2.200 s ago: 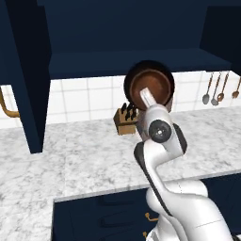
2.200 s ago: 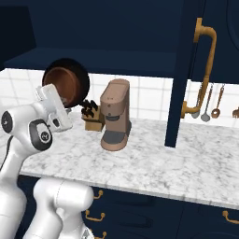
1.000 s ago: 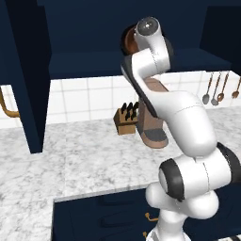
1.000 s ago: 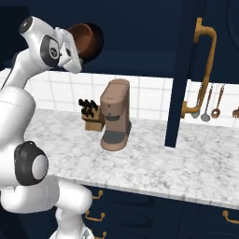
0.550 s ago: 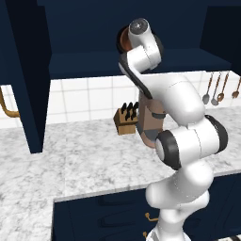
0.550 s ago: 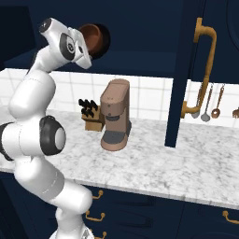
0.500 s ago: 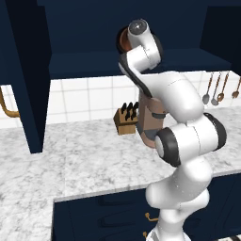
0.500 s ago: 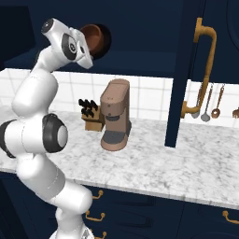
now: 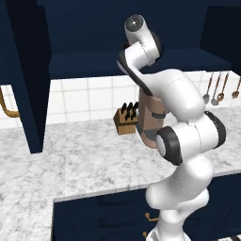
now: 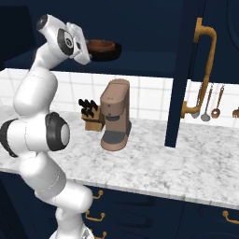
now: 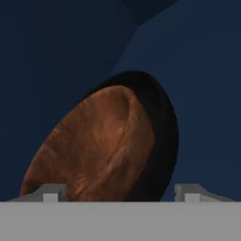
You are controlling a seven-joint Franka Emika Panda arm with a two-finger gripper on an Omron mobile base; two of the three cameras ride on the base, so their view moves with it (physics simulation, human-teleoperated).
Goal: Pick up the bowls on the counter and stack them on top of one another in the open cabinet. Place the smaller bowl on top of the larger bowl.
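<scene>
The left base camera is sitting behind the arm [image 9: 181, 141], to its left, looking forward and down over the marbled tabletop [image 9: 70, 160] toward the tiled wall. The right base camera is doing the same from the arm's other side. Both are taking in the coffee machine [image 10: 114, 114], the knife block [image 10: 91, 119] and the open cabinet [image 10: 140, 56]. The hand camera is peering from very close into the reddish-brown bowl [image 11: 99, 146] nested in the black bowl [image 11: 164, 127].

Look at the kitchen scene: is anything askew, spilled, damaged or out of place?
Nothing stands out. The brown bowl sits nested inside the black bowl, both level on the cabinet shelf. On the counter, the coffee machine and knife block stand upright. No spills show.
</scene>
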